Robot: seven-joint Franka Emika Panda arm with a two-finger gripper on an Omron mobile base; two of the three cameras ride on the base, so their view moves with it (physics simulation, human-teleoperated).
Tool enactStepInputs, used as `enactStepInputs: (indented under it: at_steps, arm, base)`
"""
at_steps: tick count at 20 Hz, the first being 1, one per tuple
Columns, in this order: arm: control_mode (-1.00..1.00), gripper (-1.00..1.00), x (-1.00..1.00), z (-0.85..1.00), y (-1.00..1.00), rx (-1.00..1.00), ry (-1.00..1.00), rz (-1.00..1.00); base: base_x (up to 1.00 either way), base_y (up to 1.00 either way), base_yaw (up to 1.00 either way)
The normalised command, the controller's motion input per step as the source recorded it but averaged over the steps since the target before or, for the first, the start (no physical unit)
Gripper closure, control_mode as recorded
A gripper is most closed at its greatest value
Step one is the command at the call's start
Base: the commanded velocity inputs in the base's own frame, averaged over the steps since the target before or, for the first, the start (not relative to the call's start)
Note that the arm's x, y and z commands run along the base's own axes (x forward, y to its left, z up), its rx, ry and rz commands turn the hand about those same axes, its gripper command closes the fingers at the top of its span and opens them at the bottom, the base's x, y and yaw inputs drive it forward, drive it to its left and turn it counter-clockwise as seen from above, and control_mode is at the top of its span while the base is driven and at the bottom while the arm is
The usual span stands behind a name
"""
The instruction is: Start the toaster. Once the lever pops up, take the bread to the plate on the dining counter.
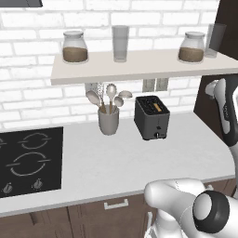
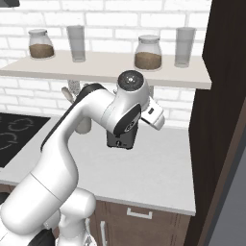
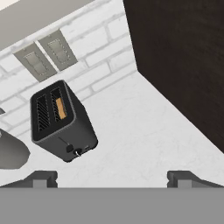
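Observation:
The dark grey toaster (image 1: 152, 118) stands on the white worktop near the brick wall. In the hand view the toaster (image 3: 61, 120) lies at the left, seen from above and from its right. The bread (image 3: 61, 108) sits down in one slot, and its golden top edge (image 1: 158, 108) shows. My gripper (image 3: 112, 179) hovers above the worktop to the right of the toaster, apart from it. It is open, its fingertips (image 3: 41, 178) wide apart with nothing between them. In the right base view my arm hides most of the toaster (image 2: 120, 140). The plate and the dining counter are out of view.
A grey utensil cup (image 1: 109, 122) stands left of the toaster, and a black hob (image 1: 28, 160) lies further left. A shelf (image 1: 139, 67) with jars and glasses hangs above. A tall dark cabinet (image 2: 216, 120) walls off the right side. Bare worktop (image 1: 139, 158) lies in front of the toaster.

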Motion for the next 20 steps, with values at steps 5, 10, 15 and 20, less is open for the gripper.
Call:
enactStepInputs:
  at_steps: [5, 10, 15, 20]
  arm:
    - [-1.0, -1.0, 0.0, 0.0, 0.0, 0.0, 0.0, 0.0]
    - [-1.0, -1.0, 0.0, 0.0, 0.0, 0.0, 0.0, 0.0]
    - [-1.0, -1.0, 0.0, 0.0, 0.0, 0.0, 0.0, 0.0]
    - [-1.0, -1.0, 0.0, 0.0, 0.0, 0.0, 0.0, 0.0]
  base:
    - [0.0, 0.0, 0.0]
    - [0.0, 0.0, 0.0]
    - [0.0, 0.0, 0.0]
    - [0.0, 0.0, 0.0]
